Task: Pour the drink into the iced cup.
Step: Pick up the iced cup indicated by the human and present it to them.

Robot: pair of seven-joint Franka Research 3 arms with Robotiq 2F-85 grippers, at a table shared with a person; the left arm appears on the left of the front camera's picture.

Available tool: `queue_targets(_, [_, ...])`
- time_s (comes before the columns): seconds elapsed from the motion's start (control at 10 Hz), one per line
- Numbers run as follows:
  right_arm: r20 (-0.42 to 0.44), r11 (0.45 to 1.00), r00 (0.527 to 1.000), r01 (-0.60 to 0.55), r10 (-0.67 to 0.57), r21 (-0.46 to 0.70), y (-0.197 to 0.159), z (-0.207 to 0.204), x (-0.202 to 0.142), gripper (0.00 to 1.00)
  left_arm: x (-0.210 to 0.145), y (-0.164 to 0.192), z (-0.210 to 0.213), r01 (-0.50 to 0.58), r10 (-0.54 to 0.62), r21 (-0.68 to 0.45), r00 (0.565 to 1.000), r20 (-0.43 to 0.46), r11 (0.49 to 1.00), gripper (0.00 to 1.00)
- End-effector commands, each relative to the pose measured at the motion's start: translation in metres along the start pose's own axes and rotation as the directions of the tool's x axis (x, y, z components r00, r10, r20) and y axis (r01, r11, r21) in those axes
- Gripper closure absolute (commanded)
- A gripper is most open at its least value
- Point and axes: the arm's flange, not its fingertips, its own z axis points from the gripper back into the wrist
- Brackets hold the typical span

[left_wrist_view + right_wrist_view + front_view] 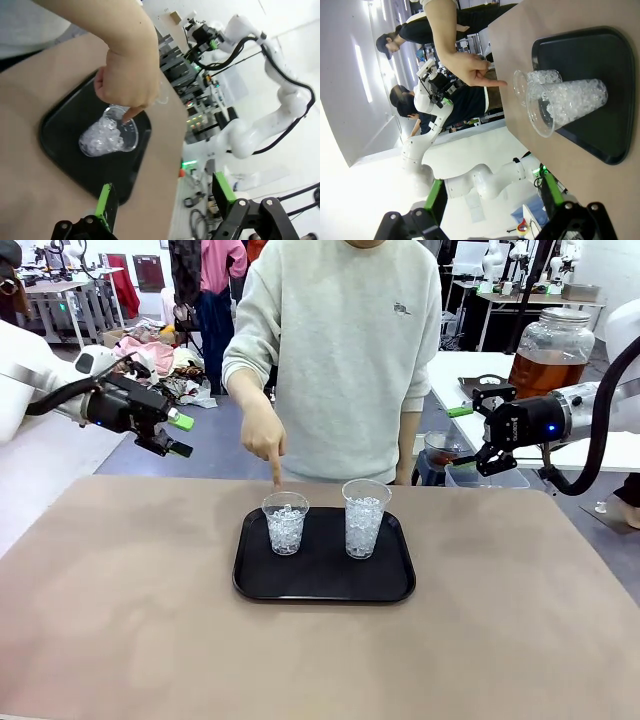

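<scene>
Two iced cups, shorter cup [285, 523] and taller cup [364, 518], on black tray [320, 585] at table [120, 620] centre; person's hand [262, 435] points at shorter cup. Spread, empty: left gripper [181, 435], right gripper [462, 437]. Amber drink [540, 372] in dispenser jar [552, 340] behind right gripper.

No readable text except ROBOTIQ on right gripper — no numbers, no other brands

Left hand [181, 435] spread, right hand [460, 437] spread

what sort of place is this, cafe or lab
Most likely a robotics lab, not a cafe: the left gripper and right gripper flank a table with a tray, and cluttered workbenches stand behind the person.
</scene>
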Motion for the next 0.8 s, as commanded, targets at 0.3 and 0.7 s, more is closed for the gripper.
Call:
queue_targets(0.3, [0.001,1.0,1.0,0.002,-0.002,0.001,0.0,0.0,0.0,0.0,-0.006,0.01,-0.003,0.112,-0.112,0.044,0.994,0.003,0.993,0.0])
queue_targets(0.7, [0.001,1.0,1.0,0.002,-0.002,0.001,0.0,0.0,0.0,0.0,-0.006,0.01,-0.003,0.112,-0.112,0.044,0.994,0.003,0.993,0.0])
